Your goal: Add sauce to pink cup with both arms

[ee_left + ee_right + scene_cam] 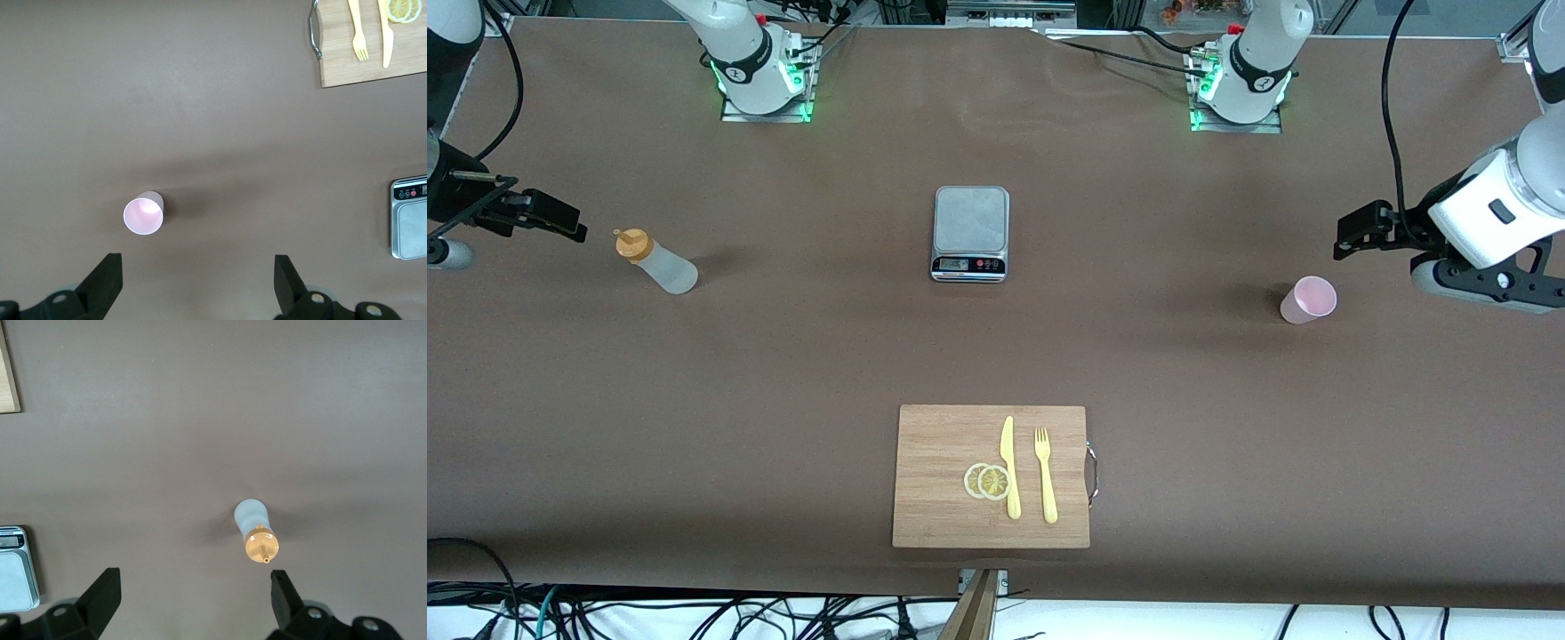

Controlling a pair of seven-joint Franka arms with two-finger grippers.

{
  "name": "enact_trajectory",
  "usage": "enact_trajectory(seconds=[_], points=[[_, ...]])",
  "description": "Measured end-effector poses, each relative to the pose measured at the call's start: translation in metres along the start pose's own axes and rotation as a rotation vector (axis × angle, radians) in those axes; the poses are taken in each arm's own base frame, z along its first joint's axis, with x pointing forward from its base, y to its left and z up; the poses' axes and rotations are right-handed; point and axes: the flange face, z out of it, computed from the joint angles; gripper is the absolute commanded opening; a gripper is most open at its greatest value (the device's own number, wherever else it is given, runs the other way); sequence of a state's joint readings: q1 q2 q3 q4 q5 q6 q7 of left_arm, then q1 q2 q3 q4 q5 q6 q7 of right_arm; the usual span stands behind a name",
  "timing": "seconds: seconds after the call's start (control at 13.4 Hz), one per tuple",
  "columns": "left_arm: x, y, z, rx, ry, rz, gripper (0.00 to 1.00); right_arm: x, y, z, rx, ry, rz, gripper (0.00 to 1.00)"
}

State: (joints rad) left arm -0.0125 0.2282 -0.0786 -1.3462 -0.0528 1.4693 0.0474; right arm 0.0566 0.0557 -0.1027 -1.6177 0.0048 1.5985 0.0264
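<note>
A: Where are the arms?
B: Both up, wrists pointing down — the left gripper (pixel 197 283) hangs released over bare table just beside the upright pink cup (pixel 1308 300), at the left arm's end.
A: And the right gripper (pixel 193 600)?
B: Fingers spread too, high by the standing sauce (pixel 655 261) — brown tabletop (pixel 783 356) lies bare around both; the scale (pixel 970 233) sits between them.
</note>
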Motion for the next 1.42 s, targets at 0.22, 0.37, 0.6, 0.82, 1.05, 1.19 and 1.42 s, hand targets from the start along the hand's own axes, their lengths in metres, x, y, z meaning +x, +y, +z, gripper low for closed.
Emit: enact_trajectory(seconds=[0.22, 0.37, 0.6, 0.82, 1.05, 1.19, 1.42], points=[[0.006, -0.016, 0.009, -0.005, -0.014, -0.02, 1.0, 0.0, 0.0, 0.0, 0.0, 0.0, 0.0, 1.0], [0.009, -0.022, 0.015, 0.019, -0.025, -0.026, 1.0, 0.0, 0.0, 0.0, 0.0, 0.0, 0.0, 1.0], [0.016, -0.038, 0.038, 0.073, -0.071, -0.044, 1.0, 0.0, 0.0, 0.0, 0.0, 0.0, 0.0, 1.0], [0.016, -0.077, 0.077, 0.075, -0.143, -0.099, 1.0, 0.0, 0.0, 0.0, 0.0, 0.0, 0.0, 1.0], [0.02, -0.107, 0.14, 0.069, -0.142, -0.116, 1.0, 0.0, 0.0, 0.0, 0.0, 0.0, 0.0, 1.0], [0.014, -0.121, 0.185, 0.062, -0.148, -0.086, 1.0, 0.0, 0.0, 0.0, 0.0, 0.0, 0.0, 1.0], [-0.007, -0.146, 0.23, 0.064, -0.13, -0.054, 1.0, 0.0, 0.0, 0.0, 0.0, 0.0, 0.0, 1.0]])
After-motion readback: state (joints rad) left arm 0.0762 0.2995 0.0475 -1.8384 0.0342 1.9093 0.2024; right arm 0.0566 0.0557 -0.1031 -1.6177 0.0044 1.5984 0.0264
